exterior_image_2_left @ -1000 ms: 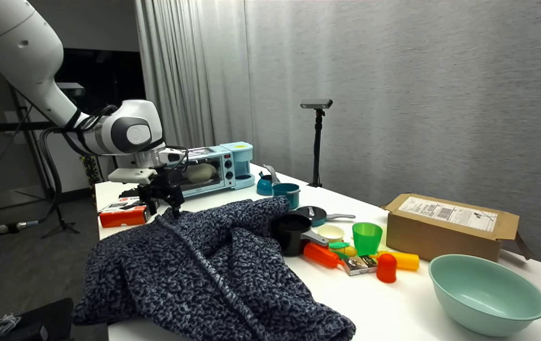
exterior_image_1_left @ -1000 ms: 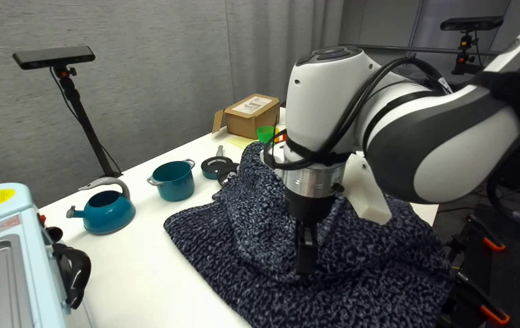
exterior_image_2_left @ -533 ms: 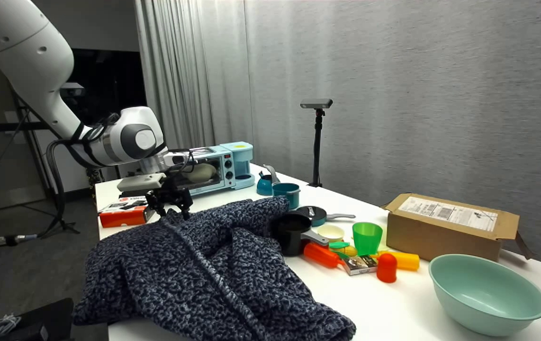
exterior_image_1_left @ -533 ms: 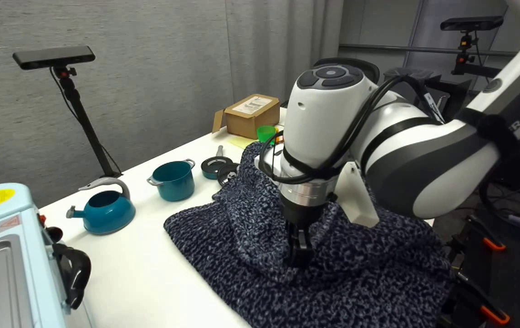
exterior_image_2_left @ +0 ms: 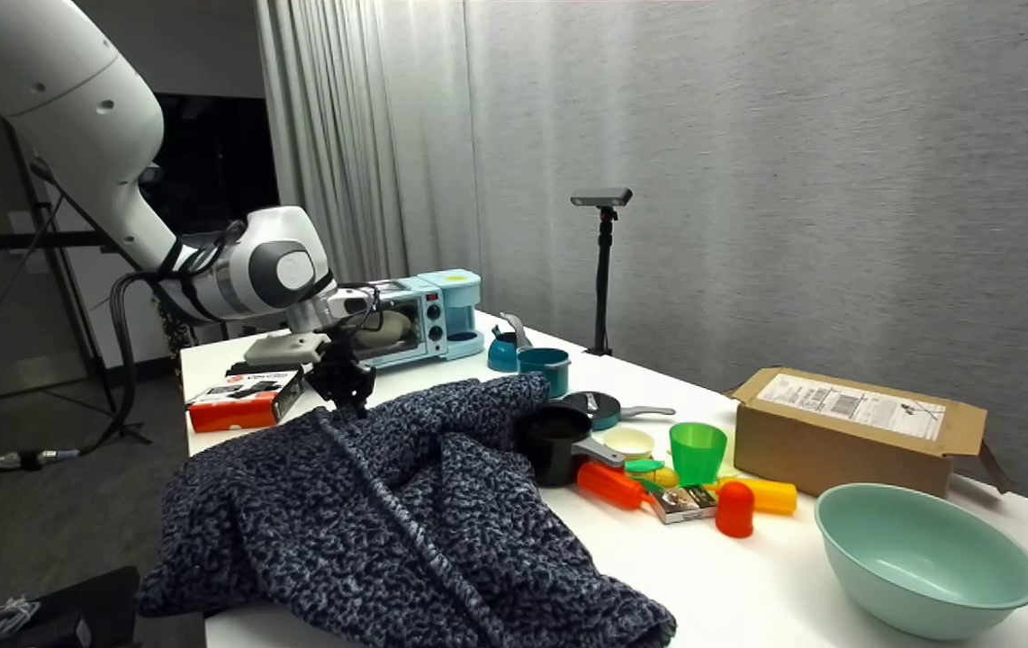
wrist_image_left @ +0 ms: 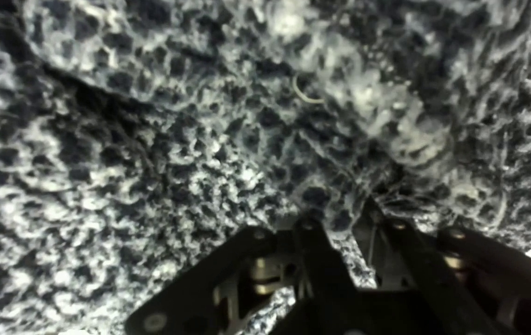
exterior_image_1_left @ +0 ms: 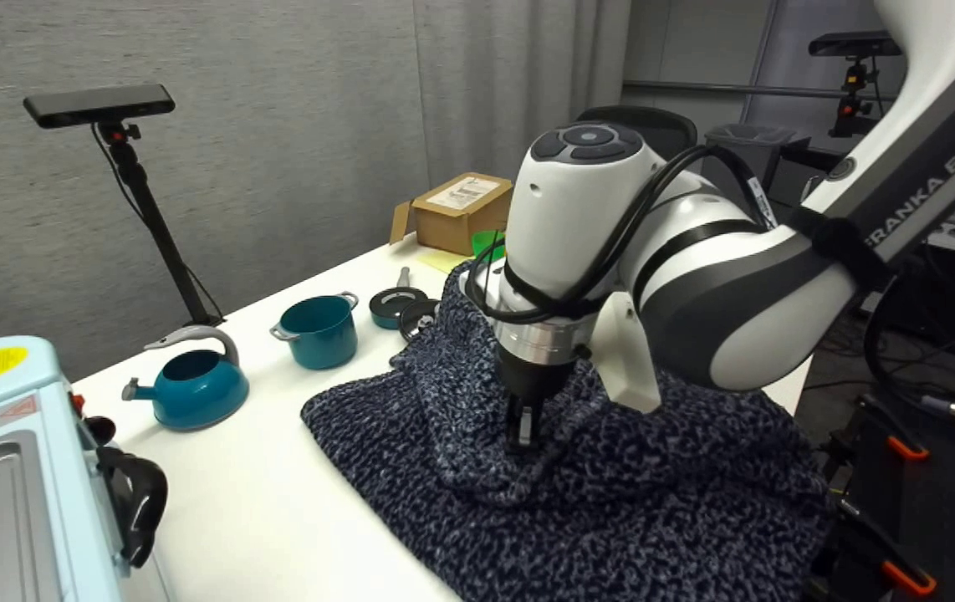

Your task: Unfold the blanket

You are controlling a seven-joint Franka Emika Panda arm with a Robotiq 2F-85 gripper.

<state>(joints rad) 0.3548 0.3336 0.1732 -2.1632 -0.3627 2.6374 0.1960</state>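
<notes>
Navy-grey knit fills most of the wrist view: the blanket (wrist_image_left: pixel 75 209) lies right beneath the hand (wrist_image_left: pixel 338 221), whose close-set fingertips (wrist_image_left: pixel 316 244) appear to pinch some of it. In an exterior view its lower layer (exterior_image_1_left: pixel 611 560) spreads over the table (exterior_image_1_left: pixel 260 510), toward the oven (exterior_image_1_left: pixel 5 477), with heaped folds (exterior_image_1_left: pixel 461 343) beyond the hand. In an exterior view the long ridge (exterior_image_2_left: pixel 399 511) runs from just beside the hand, away from the oven; the unfolding pull probably must cross that line.
</notes>
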